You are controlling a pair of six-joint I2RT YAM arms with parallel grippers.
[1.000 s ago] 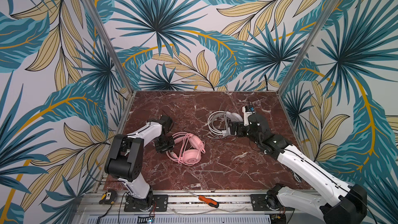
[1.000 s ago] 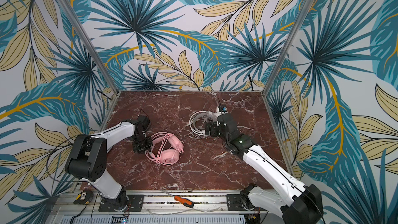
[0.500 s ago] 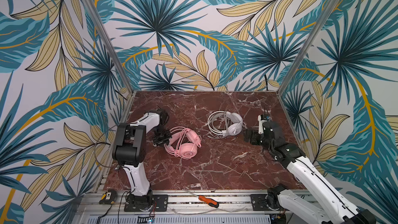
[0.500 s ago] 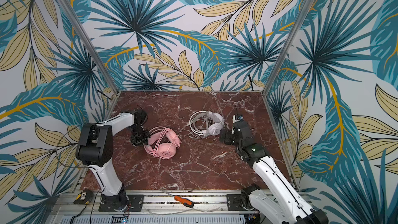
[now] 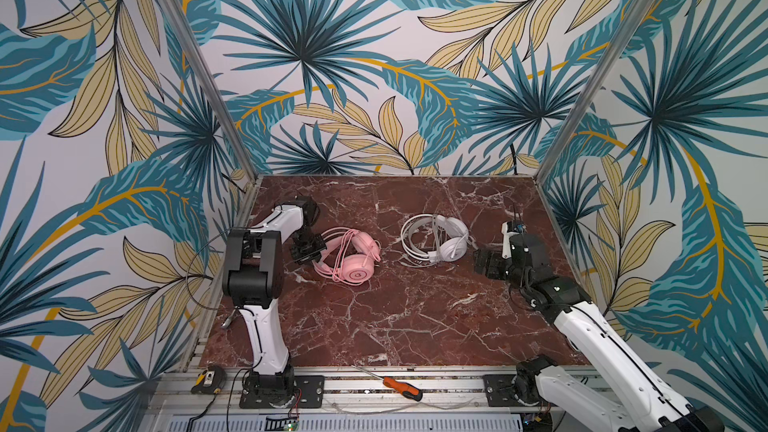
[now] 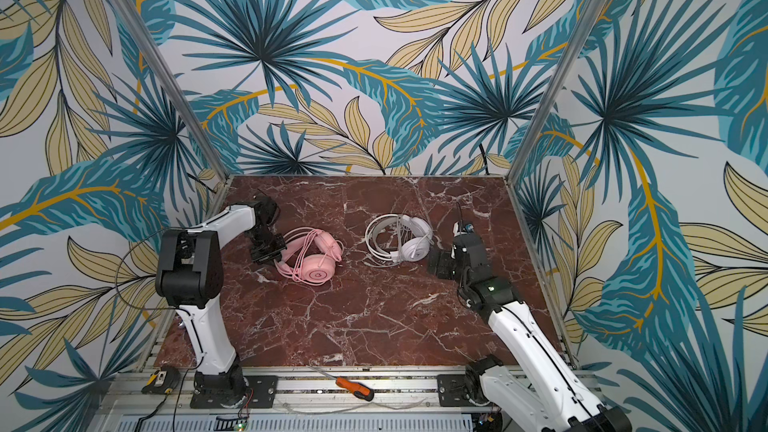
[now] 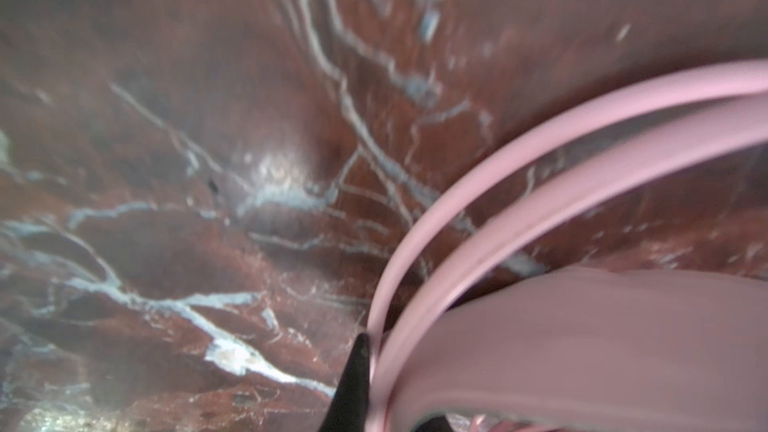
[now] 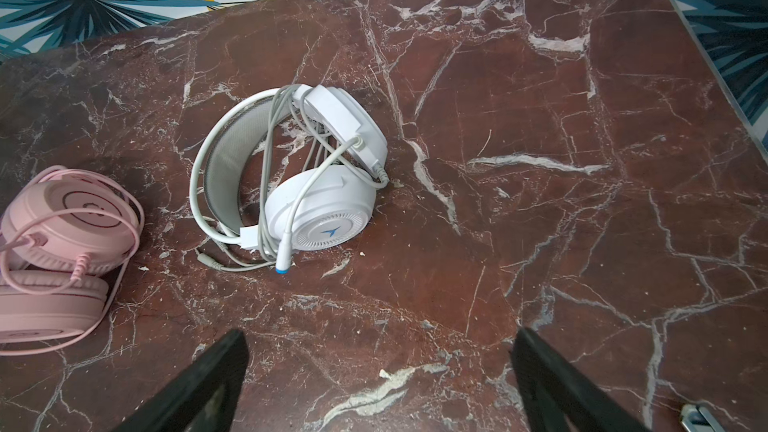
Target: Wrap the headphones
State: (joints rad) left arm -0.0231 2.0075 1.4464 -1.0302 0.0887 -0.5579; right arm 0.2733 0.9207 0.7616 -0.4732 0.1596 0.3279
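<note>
While the left arm [image 5: 253,268] stands almost straight up from its base, elbow high and forearm folded down, the left pincer [image 5: 313,252] sits low on the worktop [image 5: 415,317] and looks clamped on the thin headband [image 7: 540,184] of the pink headset [image 5: 353,261]. The wrist cam is blurry, but one black fingertip [image 7: 358,367] is pressed right against that band. The earcups lie just past the pincer with the cable looped over them.

The right arm [image 5: 590,326] stretches low and diagonal from its base, wrist bent. The right pincer [image 8: 378,334] is spread wide, with nothing in it. The white headset [image 8: 316,184] lies on its side out ahead of those fingers, clearly apart from them, its cable draped around the band and cups. The pink one is off beyond it.

Versus a second ago, the right pincer was right up against the white headset and now it's backed off. The left arm has reared up from a folded crouch. The pink headset got dragged a bit farther from that arm's base, along with the pincer. The white headset is in about the same spot.
</note>
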